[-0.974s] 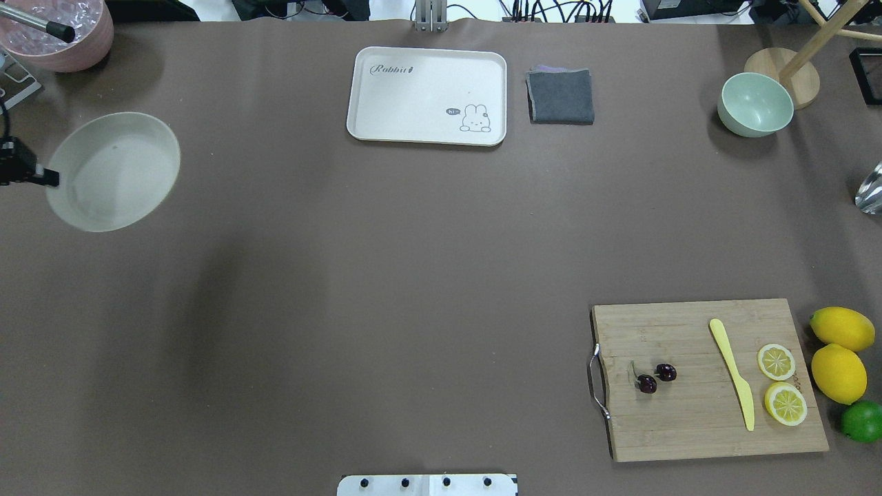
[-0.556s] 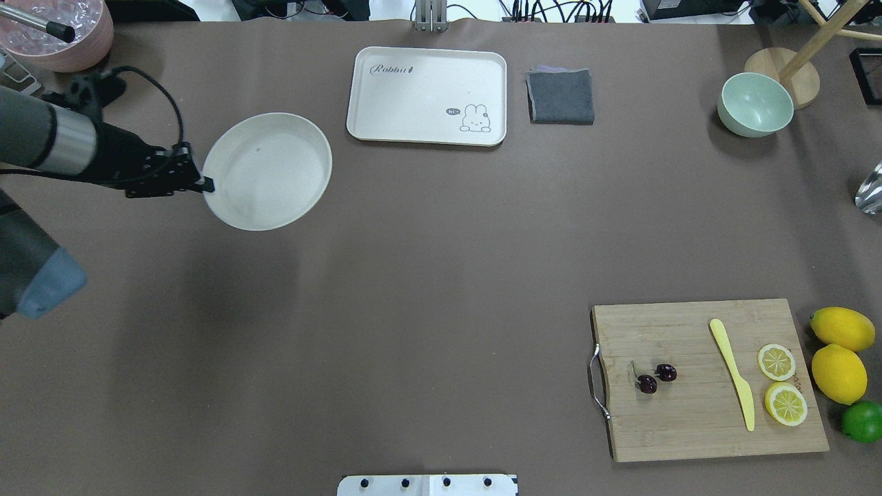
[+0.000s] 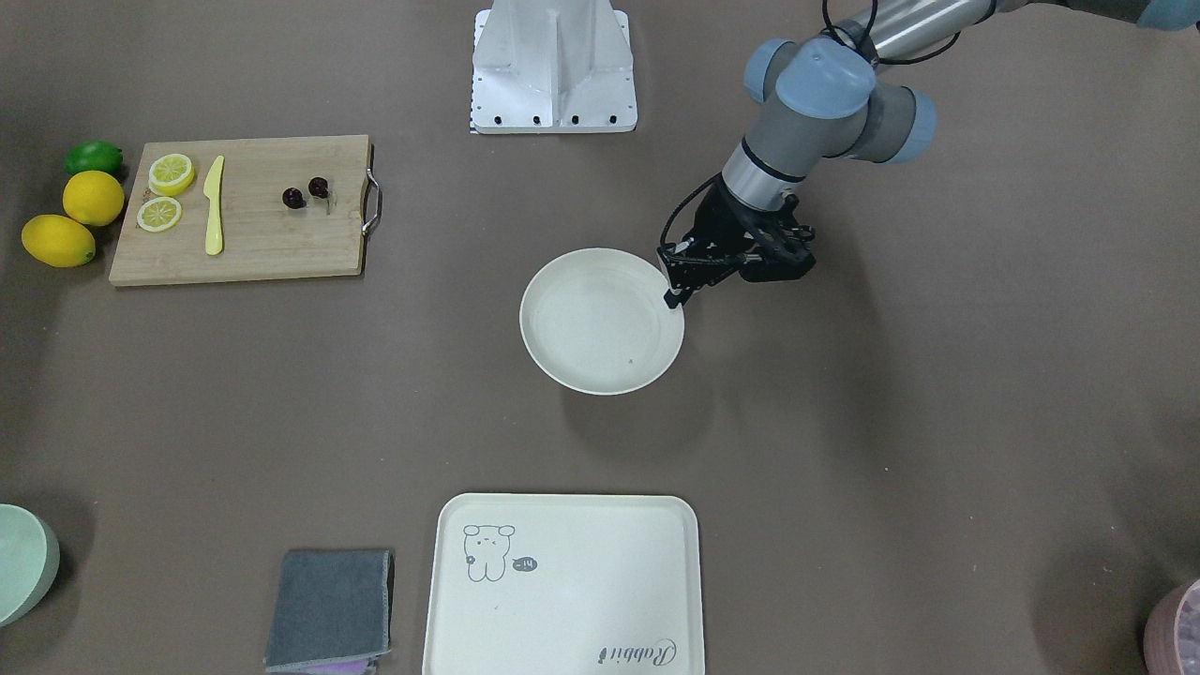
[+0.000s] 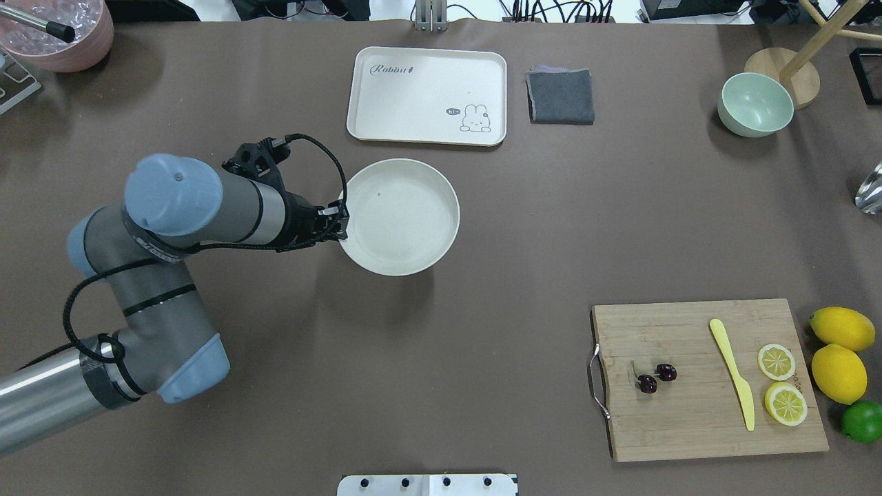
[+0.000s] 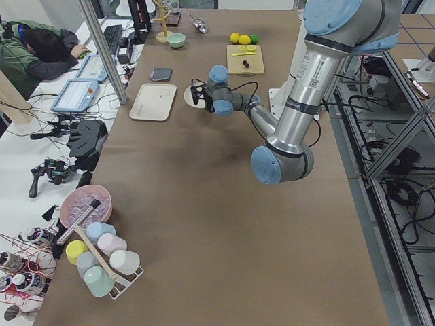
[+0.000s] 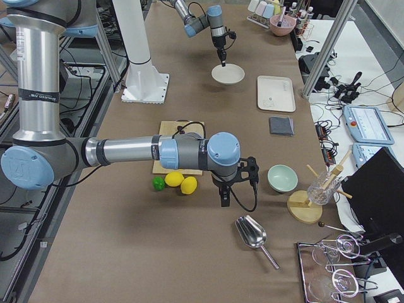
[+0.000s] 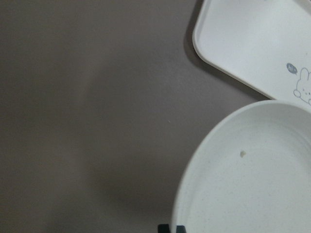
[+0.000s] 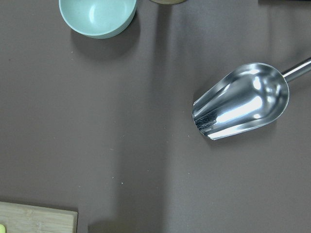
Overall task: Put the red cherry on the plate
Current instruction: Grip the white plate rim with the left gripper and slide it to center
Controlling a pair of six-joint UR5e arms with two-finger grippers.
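Presently, left pincer (image 4: 342, 224): clamped on the left rim of the plate (image 4: 413, 227).
plate position: mid-surface, just on the near side of the rabbit tray (image 4: 427, 89), not touching it; shadow falls on the surface (image 4: 482, 344) beneath.
red cherry (image 4: 655, 377): pair lying on the cutting board (image 4: 689, 427), near right, close to its metal handle; well apart from the plate.
right pincer (image 6: 223, 201): over the surface between the lemons (image 6: 188, 185) and the metal scoop (image 6: 251, 232); cannot tell whether wide or narrow.
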